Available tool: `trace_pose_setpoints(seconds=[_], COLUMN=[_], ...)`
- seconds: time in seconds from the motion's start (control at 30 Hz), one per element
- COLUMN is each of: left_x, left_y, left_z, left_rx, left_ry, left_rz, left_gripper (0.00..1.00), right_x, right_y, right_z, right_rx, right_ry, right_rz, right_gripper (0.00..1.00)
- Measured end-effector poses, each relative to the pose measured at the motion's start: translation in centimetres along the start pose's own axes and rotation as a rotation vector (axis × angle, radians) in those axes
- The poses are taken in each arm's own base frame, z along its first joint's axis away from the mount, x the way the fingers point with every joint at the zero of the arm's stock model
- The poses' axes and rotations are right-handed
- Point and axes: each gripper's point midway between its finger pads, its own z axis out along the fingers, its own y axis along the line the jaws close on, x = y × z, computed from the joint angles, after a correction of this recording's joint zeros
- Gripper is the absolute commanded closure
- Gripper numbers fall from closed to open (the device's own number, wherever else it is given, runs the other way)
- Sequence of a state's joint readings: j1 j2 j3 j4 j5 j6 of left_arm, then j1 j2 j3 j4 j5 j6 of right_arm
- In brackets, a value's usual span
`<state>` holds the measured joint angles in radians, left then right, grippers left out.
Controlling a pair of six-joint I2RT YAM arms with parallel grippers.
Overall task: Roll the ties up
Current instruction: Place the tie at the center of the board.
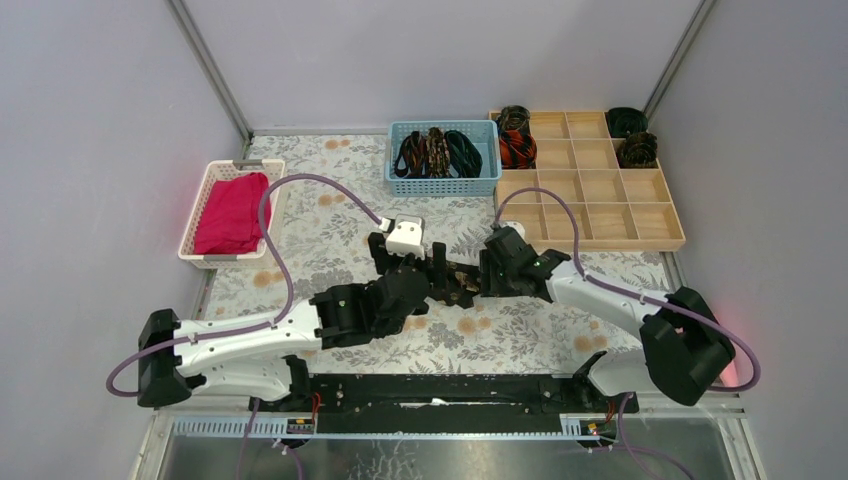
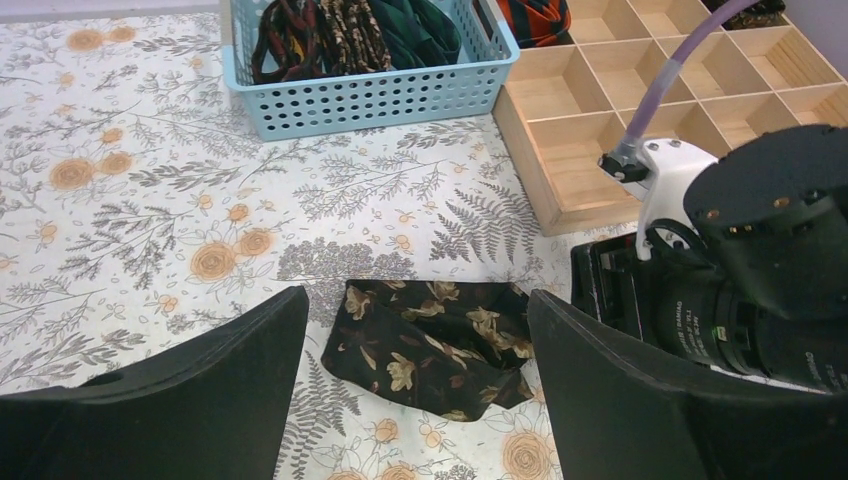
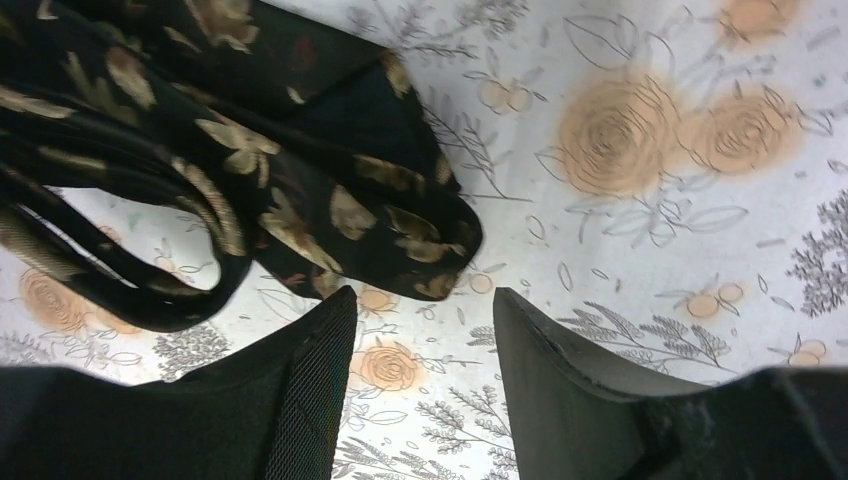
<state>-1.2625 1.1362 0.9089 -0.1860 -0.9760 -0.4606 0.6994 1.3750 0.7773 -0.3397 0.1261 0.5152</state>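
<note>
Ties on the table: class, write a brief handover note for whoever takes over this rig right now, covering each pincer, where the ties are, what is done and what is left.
Left pincer: open, empty, over the black floral tie.
Right pincer: open, empty, just short of that tie.
Black floral tie: loosely bunched on the table, between the arms, not a neat coil.
Done: four coiled ties sit in the wooden tray.
Left: roll this tie, then the unrolled ties in the blue basket.

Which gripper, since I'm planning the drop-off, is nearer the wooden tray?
Right. The right gripper sits near the wooden tray, off its front-left corner; the left gripper is farther left, beyond the black floral tie.
</note>
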Motion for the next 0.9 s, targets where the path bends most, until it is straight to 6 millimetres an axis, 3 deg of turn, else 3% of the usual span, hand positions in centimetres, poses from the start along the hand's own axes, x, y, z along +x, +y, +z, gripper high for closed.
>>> trace_pose_setpoints(seconds=[0.17, 0.4, 0.9], left_x=[0.2, 0.2, 0.0], left_y=[-0.9, -1.2, -1.2], left_z=[0.2, 0.1, 0.0], left_rx=[0.027, 0.046, 0.053], left_ry=[0.013, 0.018, 0.016], left_rz=[0.004, 0.000, -0.006], left_gripper=[0.11, 0.11, 0.11], right_x=[1.2, 1.5, -1.6], right_y=[-1.5, -1.5, -1.5], right_z=[-0.1, 0.9, 3.1], right_rx=[0.034, 0.011, -0.080], right_ry=[-0.031, -0.072, -0.164], right_rz=[0.061, 0.109, 0.246], right_gripper=[0.41, 0.41, 0.44])
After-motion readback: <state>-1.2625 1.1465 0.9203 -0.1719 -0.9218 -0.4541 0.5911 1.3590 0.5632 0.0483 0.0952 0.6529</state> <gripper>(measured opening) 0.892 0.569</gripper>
